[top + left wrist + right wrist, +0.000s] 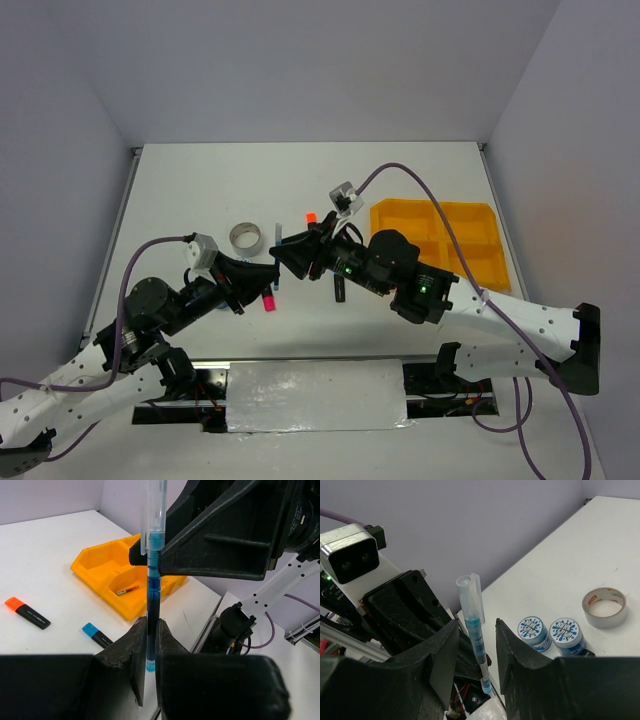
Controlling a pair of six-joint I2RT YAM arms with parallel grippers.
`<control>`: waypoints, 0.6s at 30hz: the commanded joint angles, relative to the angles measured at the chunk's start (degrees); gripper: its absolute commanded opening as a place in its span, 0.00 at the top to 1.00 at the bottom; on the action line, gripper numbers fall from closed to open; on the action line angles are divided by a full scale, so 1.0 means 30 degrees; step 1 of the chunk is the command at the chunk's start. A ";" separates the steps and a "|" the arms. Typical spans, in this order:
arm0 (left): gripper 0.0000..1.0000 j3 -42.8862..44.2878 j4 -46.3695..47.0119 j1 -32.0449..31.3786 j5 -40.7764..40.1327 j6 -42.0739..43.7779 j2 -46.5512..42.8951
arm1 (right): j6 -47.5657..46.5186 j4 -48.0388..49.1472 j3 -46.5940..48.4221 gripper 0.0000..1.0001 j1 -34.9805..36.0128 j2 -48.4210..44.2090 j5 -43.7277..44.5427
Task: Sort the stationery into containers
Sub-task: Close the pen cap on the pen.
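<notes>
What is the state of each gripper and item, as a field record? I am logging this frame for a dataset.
left gripper: shut on blue pen, held upright
right gripper: open, fingers either side of the pen
tray: red pen in one compartment
on table: orange highlighter, blue highlighter, tape ring, two tubs

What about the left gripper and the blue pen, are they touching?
Touching. The left wrist view shows the blue pen standing upright, pinched between the closed jaws of the left gripper.
</notes>
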 commanded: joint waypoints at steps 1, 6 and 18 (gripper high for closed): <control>0.97 0.0630 0.1479 -0.0039 0.0332 0.0383 -0.0213 | 0.0148 0.0782 -0.0019 0.59 0.0128 0.0033 -0.0503; 0.97 0.0864 0.1421 -0.0039 0.0332 0.0442 -0.0184 | 0.0206 0.0958 -0.0342 0.66 0.0128 0.0120 -0.0767; 0.63 0.1392 0.1390 -0.0039 0.0036 0.0354 0.0109 | -0.0116 0.1543 -0.0840 0.94 0.0128 0.0092 -0.0973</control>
